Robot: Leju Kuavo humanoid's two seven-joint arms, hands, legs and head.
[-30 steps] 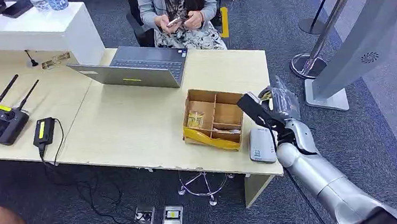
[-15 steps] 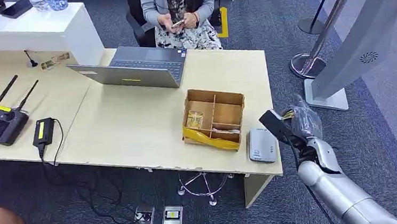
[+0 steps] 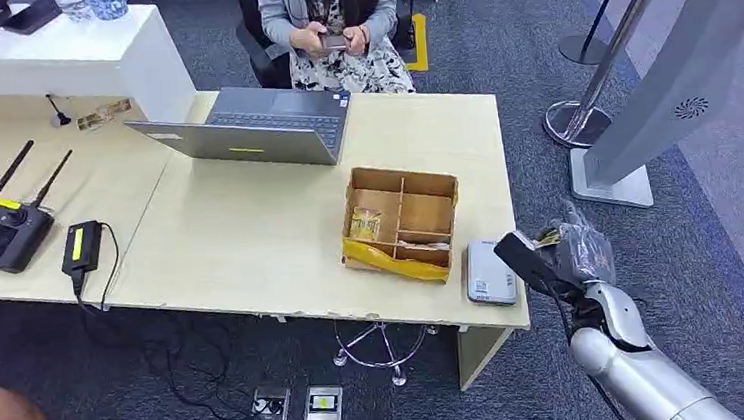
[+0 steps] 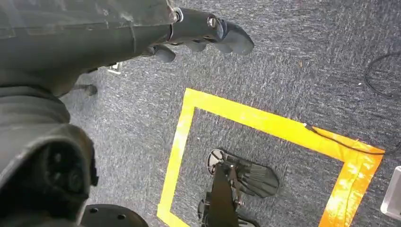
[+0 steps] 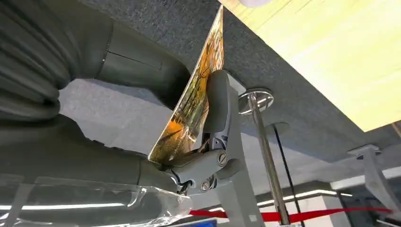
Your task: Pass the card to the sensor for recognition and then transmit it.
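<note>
Desk (image 3: 249,230): light wood, carrying a laptop (image 3: 261,128) toward the far edge, a partitioned cardboard box (image 3: 401,223) near the right end, and a white sensor (image 3: 490,273) flat at the near right corner, just beside the box.

Right hand (image 3: 562,255): off the desk, past its right edge, near the sensor but clear of it. Its fingers (image 5: 215,101) are clamped on the card (image 5: 194,94), thumb against one face, the card standing on edge.

Left hand (image 4: 189,33): hanging over the carpet, holding nothing, fingers loosely curled; whether fully closed cannot be told.

Risks, as judged:
- The card is held beyond the desk edge. Any slackening of the pinch would drop it to the floor, out of easy reach.
- The grip sits on one end; a knock against the desk corner or sensor could lever the card out.
- An edge-on card may not register; it likely needs laying flat over the sensor.
- A low approach could push the sensor off its corner.
</note>
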